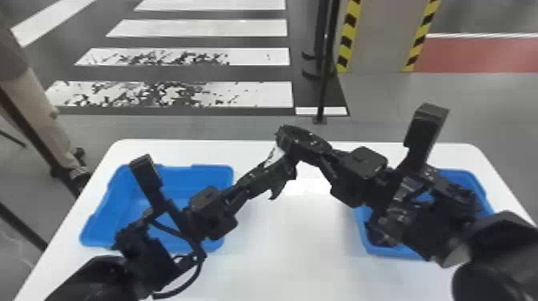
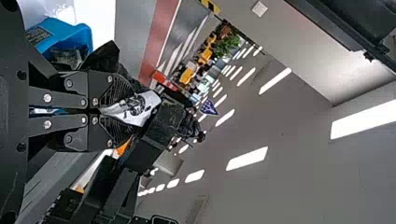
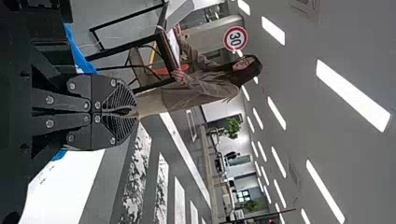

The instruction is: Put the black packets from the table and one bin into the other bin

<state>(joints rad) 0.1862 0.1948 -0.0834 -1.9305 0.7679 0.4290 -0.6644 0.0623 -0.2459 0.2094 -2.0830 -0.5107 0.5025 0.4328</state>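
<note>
My left gripper (image 1: pixel 283 170) is over the middle of the table, close beside my right gripper (image 1: pixel 298 145) in the head view. A packet (image 1: pixel 274 155) with a white face shows at the left fingers. Seen from the left wrist, the left gripper (image 2: pixel 122 111) is shut on this packet (image 2: pixel 140 108), whose white side has dark print. The right gripper (image 3: pixel 131 111) is shut in its own wrist view, with no packet seen between its fingers. Dark packets (image 1: pixel 378 235) lie in the right blue bin (image 1: pixel 404 251), partly hidden by the right arm.
The left blue bin (image 1: pixel 100 214) stands at the table's left, with the left arm across its near right corner. Between the bins is the white table (image 1: pixel 296 240). A person stands past the table's left side, not touching the bins or packets.
</note>
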